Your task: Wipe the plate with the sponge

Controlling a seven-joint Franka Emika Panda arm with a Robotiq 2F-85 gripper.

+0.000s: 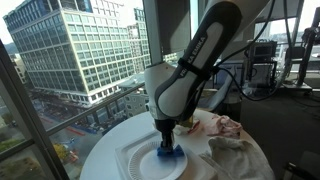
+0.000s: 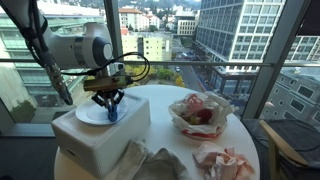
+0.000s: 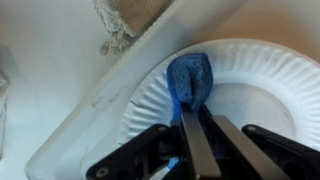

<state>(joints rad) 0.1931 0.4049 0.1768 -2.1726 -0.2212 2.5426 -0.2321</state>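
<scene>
I am in the wiping step. The jaws are pinched nearly shut on the small blue sponge [image 3: 190,80]. They hold it by its top, so its lower end points down. The sponge is on the round white paper plate [image 3: 262,92], and it looks like it is touching. It sits close to the wavy rim of the plate, not in the middle.

The plate rests on a white boxy block [image 2: 100,142], and the block stands on the round white tabletop [image 2: 160,100]. The black and white robot arm [image 1: 200,60] reaches down over the plate from above.

A crumpled pale cloth [image 3: 122,25] lies just past the rim of the plate, off the edge of the block. A bundle with something red inside [image 2: 200,112] is well apart from the plate, so I do not think it will get in my way.

Most of the flat part of the plate is bare beside the sponge. I think that part is what is left to wipe. Next I want to slide the sponge from the rim across the middle of the plate. I should press only softly, because a paper plate is light and could slip or bend. I should also stay inside the rim, so the sponge does not drop off the plate.
</scene>
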